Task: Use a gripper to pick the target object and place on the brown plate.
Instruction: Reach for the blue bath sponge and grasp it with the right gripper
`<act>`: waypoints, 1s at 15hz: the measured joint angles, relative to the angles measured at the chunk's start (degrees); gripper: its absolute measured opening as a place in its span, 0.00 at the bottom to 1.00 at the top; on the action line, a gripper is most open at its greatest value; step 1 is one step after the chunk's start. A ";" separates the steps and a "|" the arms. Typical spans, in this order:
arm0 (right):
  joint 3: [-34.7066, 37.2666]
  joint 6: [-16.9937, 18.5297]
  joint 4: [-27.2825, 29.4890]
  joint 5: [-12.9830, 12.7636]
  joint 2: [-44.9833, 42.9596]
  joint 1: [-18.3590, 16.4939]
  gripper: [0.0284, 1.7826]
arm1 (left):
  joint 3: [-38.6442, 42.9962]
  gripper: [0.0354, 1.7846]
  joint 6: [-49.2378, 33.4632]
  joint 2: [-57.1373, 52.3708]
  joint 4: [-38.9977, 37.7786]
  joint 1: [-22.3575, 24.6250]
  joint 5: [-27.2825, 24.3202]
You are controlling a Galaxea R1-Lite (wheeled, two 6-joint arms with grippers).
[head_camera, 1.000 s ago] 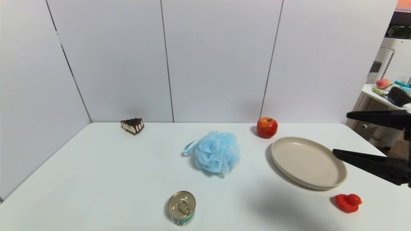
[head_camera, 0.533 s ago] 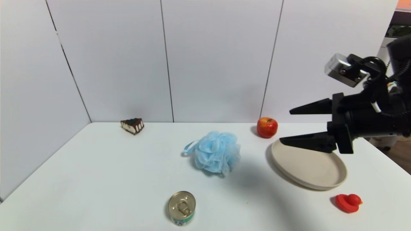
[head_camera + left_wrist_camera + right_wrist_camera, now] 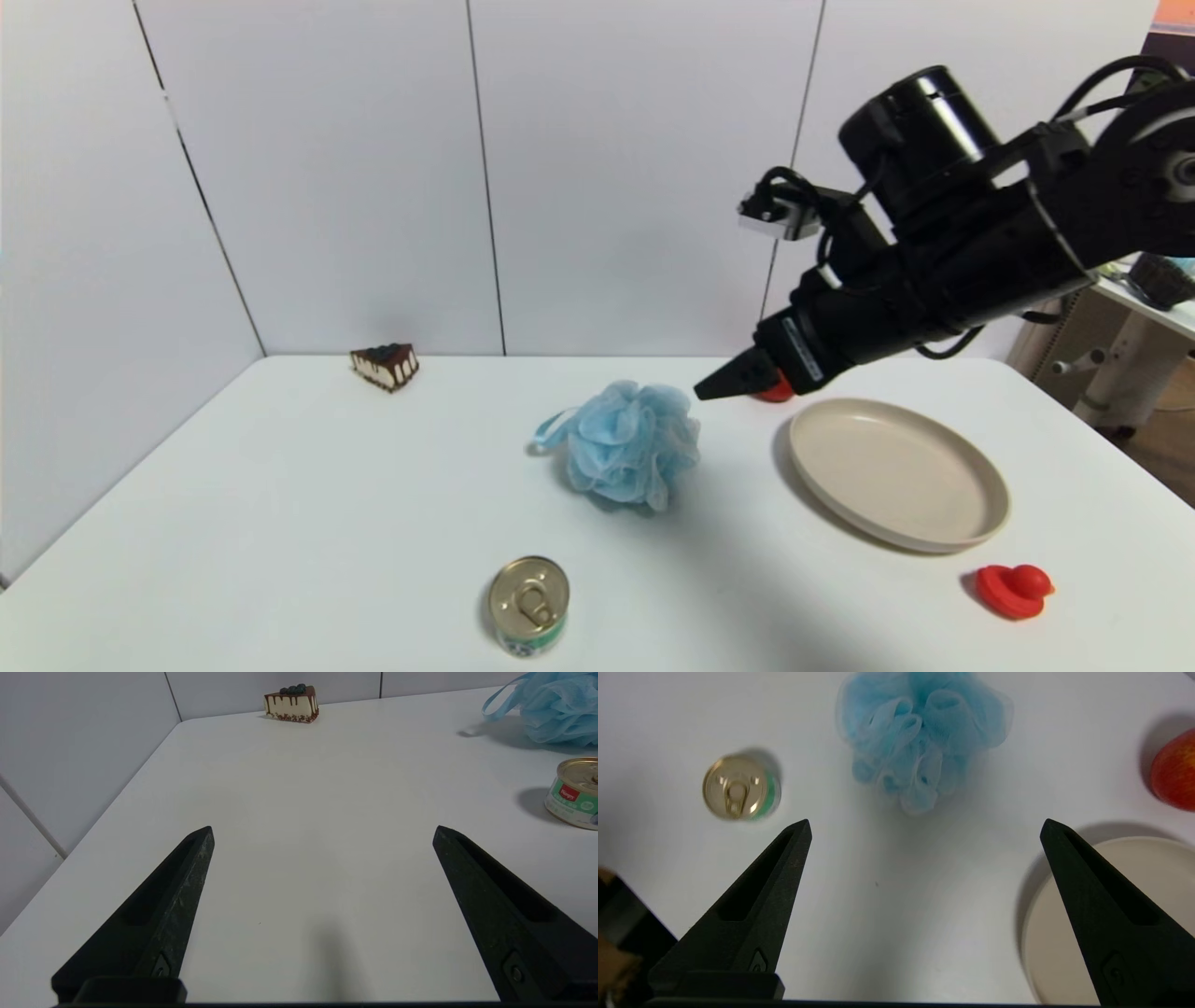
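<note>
At the far left of the white table [image 3: 280, 523] sits a cake slice [image 3: 385, 365]. The left claw [image 3: 322, 835] hovers low over the table's left side, its fingers spread wide with nothing between them. A gold-topped can [image 3: 529, 604] stands at the near edge. At mid-table lies the light blue bath pouf [image 3: 630, 442], untouched. Just right of it and above it hangs the right claw [image 3: 924, 830], fingers spread and empty, its tip apparently overlapping the red apple [image 3: 773, 389]. Farther right lies the empty brown plate [image 3: 896, 473], then a red rubber duck [image 3: 1014, 590].
</note>
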 joint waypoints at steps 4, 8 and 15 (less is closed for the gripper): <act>-10.14 18.54 0.52 -14.87 9.64 7.31 0.95 | 0.00 0.94 0.02 0.00 0.00 0.00 0.00; -14.97 26.39 0.59 -23.53 16.46 10.54 0.95 | 0.00 0.94 0.02 0.00 -0.02 0.02 0.00; -17.03 29.84 2.07 -25.87 22.91 12.32 0.95 | 0.00 0.94 0.02 0.00 0.00 0.02 0.02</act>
